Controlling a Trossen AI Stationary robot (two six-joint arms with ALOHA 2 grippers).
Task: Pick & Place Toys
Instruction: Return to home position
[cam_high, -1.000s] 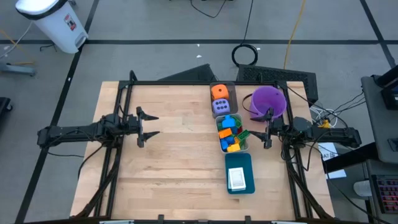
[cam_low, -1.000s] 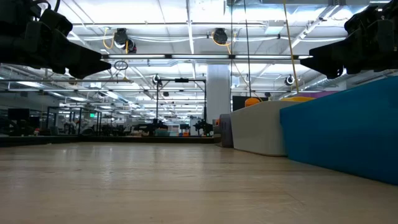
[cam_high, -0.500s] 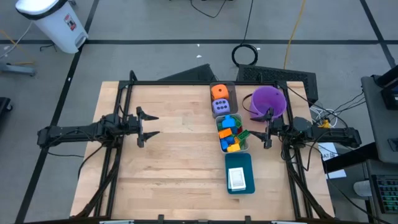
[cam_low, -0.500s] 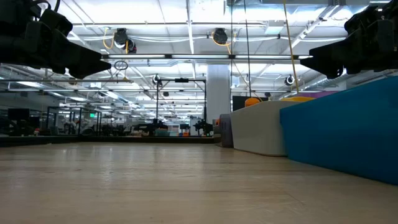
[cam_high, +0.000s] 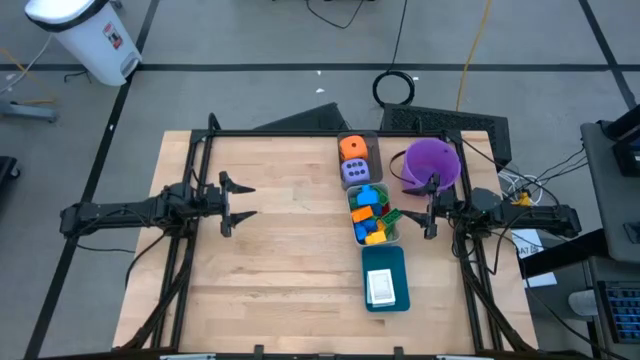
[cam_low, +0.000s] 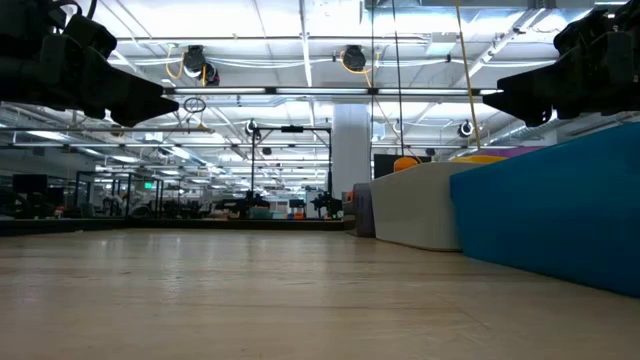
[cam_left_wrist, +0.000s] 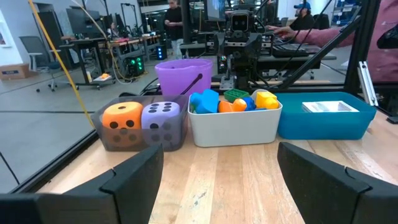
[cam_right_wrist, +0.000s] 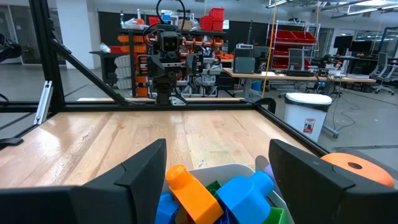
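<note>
The toys sit at the table's right. An orange die (cam_high: 352, 148) and a lavender die (cam_high: 355, 171) rest in a grey bin. Small coloured blocks (cam_high: 372, 213) fill a white bin (cam_left_wrist: 234, 124), and white cards (cam_high: 381, 288) lie in the teal tray (cam_high: 398, 262). My left gripper (cam_high: 248, 201) hovers open at the table's left, pointing level toward the bins, with nothing between its fingers (cam_left_wrist: 137, 177). My right gripper (cam_high: 428, 208) hovers open at the right edge, just beside the white bin, above the blocks (cam_right_wrist: 249, 190) and clear of them.
A purple bucket (cam_high: 432, 163) stands at the far right, behind my right gripper. A black frame (cam_high: 300, 133) runs along the table's far and side edges. Bare wood (cam_high: 290, 260) spreads across the middle and left of the table.
</note>
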